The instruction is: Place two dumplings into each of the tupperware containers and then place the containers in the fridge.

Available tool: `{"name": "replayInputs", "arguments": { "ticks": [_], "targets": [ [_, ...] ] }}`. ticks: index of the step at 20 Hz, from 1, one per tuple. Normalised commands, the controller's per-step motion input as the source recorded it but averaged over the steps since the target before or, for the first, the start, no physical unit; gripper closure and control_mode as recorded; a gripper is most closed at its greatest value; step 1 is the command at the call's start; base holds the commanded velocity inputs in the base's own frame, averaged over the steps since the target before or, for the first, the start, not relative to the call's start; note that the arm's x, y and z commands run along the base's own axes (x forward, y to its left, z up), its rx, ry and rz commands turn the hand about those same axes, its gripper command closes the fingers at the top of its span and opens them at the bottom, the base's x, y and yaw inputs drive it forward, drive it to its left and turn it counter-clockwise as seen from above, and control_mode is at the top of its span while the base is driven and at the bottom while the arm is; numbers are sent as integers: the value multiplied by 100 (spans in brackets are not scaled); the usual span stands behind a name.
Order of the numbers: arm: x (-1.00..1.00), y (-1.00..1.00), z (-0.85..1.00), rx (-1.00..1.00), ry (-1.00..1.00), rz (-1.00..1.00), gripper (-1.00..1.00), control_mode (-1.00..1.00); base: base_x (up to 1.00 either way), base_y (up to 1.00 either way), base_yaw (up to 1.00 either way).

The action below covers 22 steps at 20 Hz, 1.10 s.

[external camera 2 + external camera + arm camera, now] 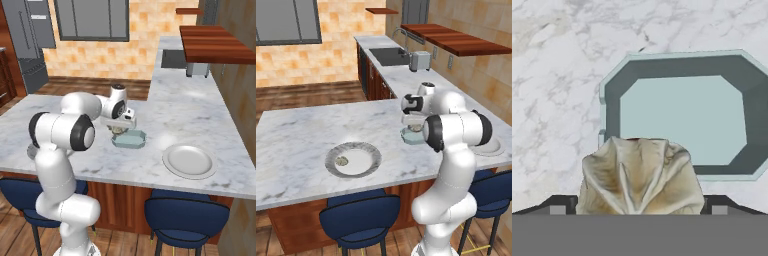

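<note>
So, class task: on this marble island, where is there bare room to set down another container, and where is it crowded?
Bare marble stretches left of the plate with a dumpling, and between the tupperware container and the empty plate. It is crowded at the container itself, where the gripper hovers with a dumpling between its fingers.

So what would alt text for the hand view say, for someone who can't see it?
A folded beige dumpling sits between the pincer's two dark tips, close to the camera. Beyond it, a pale blue-green tupperware container, nothing visible inside, rests on the white marble counter.
</note>
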Motion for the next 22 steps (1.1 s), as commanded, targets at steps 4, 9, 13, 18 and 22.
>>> {"name": "replayInputs", "arguments": {
  "ticks": [4,9,13,18,22],
  "targets": [
    [54,-3,-47,0,0,0,100,-100,0,0,0],
    [18,-12,-48,0,0,0,-100,-100,0,0,0],
    [18,-20,-15,0,0,0,-100,-100,0,0,0],
    [24,-7,-7,0,0,0,-100,-100,0,0,0],
    [25,0,-16,0,0,0,-100,-100,0,0,0]
  ]
}}
